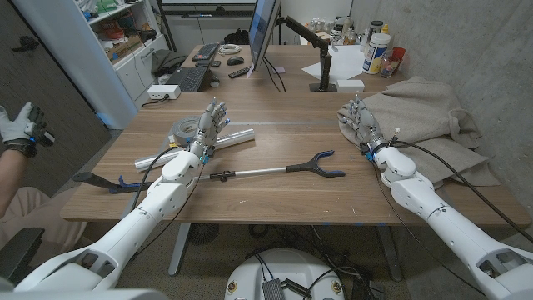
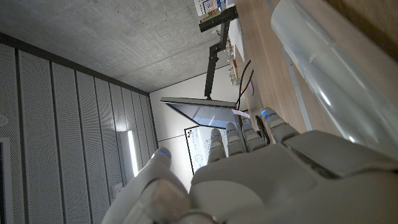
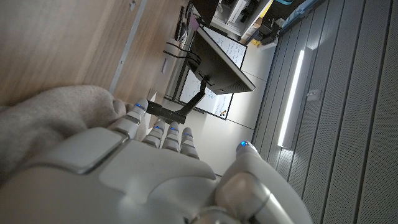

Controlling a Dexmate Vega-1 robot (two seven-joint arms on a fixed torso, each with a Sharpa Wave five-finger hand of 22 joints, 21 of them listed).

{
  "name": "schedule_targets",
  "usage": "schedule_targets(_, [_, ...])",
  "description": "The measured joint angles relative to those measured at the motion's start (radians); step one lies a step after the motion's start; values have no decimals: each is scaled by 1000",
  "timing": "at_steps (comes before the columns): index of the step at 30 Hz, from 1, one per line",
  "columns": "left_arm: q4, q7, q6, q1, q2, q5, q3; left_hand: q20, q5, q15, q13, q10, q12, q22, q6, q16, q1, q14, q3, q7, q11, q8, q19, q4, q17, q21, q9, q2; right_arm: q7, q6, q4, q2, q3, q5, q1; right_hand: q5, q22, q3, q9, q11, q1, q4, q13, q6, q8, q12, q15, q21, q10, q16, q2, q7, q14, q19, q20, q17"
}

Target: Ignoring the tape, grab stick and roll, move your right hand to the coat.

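The beige coat (image 1: 429, 112) lies bunched at the table's right side. My right hand (image 1: 363, 126) is at its left edge, fingers straight and slightly apart, holding nothing; in the right wrist view the hand (image 3: 155, 171) is above the coat with nothing against its fingertips. The grabber stick (image 1: 258, 172), with a black handle and a blue claw, lies across the table's middle. The silver roll (image 1: 225, 137) lies slanted beside the grey tape (image 1: 183, 129). My left hand (image 1: 210, 127) is over the roll with fingers extended, gripping nothing. The roll (image 2: 329, 68) runs past the left hand (image 2: 261, 180).
A monitor (image 1: 263, 33) on an arm, a keyboard (image 1: 187, 77) and bottles (image 1: 376, 50) stand at the table's far side. A person's gloved hand (image 1: 21, 127) shows at the left edge. Shelves (image 1: 117, 33) stand at the back left.
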Motion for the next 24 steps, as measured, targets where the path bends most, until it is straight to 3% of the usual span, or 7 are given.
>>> schedule_targets(2, [1, 0, 0, -1, 0, 0, 0, 0, 0, 0, 0, 1, 0, 0, 0, 0, 0, 0, 0, 0, -1, 0, 0, 0, 0, 0, 0, 0, -4, -4, -9, -5, 0, -4, -2, 0, 0, 0, 0, 0, 0, 0, 0, 0, 0, 0, 0, 0, 0, 0, 0, 0, 0, 0, 0, 0])
schedule_targets(6, [2, 0, -1, -1, -1, 1, 0, -25, 0, -5, 0, 11, 0, 0, 0, 0, 0, -5, 0, 0, 0, 0, 10, 0, 0, 4, 0, 0, -12, -15, -24, -16, 1, -12, -5, 0, 0, 0, 0, 0, 0, 0, 0, 0, 0, 0, 0, 0, 0, 0, 0, 0, 0, 0, 0, 0])
schedule_targets(14, [4, -2, -2, -2, -1, 2, 1, -31, 0, -5, 0, 11, 0, 0, 0, 0, 0, -5, 0, 0, 0, 0, 5, 0, 0, 4, 0, 0, -27, -30, -57, -37, 4, -26, -13, 0, 0, 4, 0, 0, 0, -4, 0, 13, 0, 0, 0, 0, 0, 0, 0, 2, 0, 0, 0, 0])
schedule_targets(19, [5, -3, -5, -2, -2, 2, 1, -61, 0, -5, 0, 11, 0, 0, 5, 0, 0, -5, 0, 6, 0, 0, 11, 0, 0, 4, 0, 0, -35, -40, -72, -49, 4, -39, -15, 0, 0, 4, 0, 4, 0, -4, 0, 13, 0, 0, -4, 0, 4, 0, 0, 2, -4, 0, 0, 0])
schedule_targets(24, [6, -3, -7, -3, -2, 2, 1, -61, 0, -5, 0, 11, 0, 0, 5, 0, 0, -5, 0, 6, 0, 0, 11, 0, 0, 4, 0, 0, -43, -49, -82, -57, 2, -54, -17, 0, 0, 4, 0, 4, 0, -4, 0, 13, 0, 0, -7, 0, 4, 0, 0, 2, -7, -4, -4, 0])
